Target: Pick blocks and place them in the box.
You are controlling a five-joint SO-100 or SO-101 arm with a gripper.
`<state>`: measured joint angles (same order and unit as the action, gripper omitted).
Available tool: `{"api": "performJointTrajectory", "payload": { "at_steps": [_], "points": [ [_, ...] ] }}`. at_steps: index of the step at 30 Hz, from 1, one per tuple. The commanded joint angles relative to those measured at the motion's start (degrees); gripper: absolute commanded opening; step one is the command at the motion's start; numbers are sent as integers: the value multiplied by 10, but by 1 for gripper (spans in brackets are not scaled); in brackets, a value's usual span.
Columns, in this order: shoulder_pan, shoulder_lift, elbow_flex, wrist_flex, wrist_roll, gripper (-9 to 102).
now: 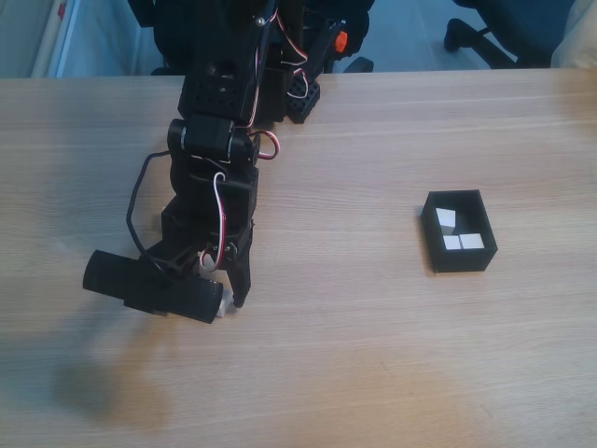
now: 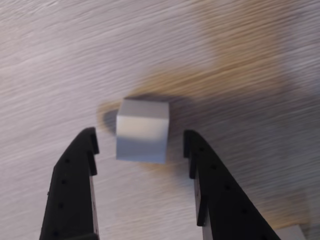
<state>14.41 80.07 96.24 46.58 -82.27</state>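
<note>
The block [image 2: 142, 131] that is to be picked lies on the table [image 2: 240, 60], and in the wrist view it sits between the two black jaws, just ahead of their tips, with a clear gap on each side. It is a little nearer to the right jaw than to the left one, and it is slightly turned, so its side faces are not fully parallel to the inner faces of the jaws. The jaws stand apart, wider than the block, and they touch nothing. To do this step well, I think the gripper [image 2: 141, 145] should go a bit further forward and down, so the tips reach the middle of the block's sides and not only its near edge. It also seems wise to shift slightly toward the right jaw's side to centre the block, then close slowly, because a turned block can twist or slip out. At the lower right corner of the wrist view, outside the right jaw, a pale corner shows, maybe another block; I cannot tell. In the fixed view the gripper [image 1: 227, 301] is low over the table, and the box [image 1: 458, 264] stands well apart from it, with three blocks [image 1: 457, 233] already inside.
</note>
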Motion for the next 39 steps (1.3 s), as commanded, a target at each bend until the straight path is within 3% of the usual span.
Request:
{"api": "performJointTrajectory", "payload": {
  "at_steps": [1, 11, 19, 23, 30, 34, 39],
  "points": [
    [-3, 0, -19, -3, 8, 16],
    [-16, 1, -14, -11, 25, 0],
    [-69, 149, 66, 58, 33, 0],
    [-151, 299, 151, 96, 62, 0],
    [-381, 482, 177, 183, 171, 0],
    [-490, 500, 167, 178, 205, 0],
    [-555, 473, 163, 141, 220, 0]
  ]
}}
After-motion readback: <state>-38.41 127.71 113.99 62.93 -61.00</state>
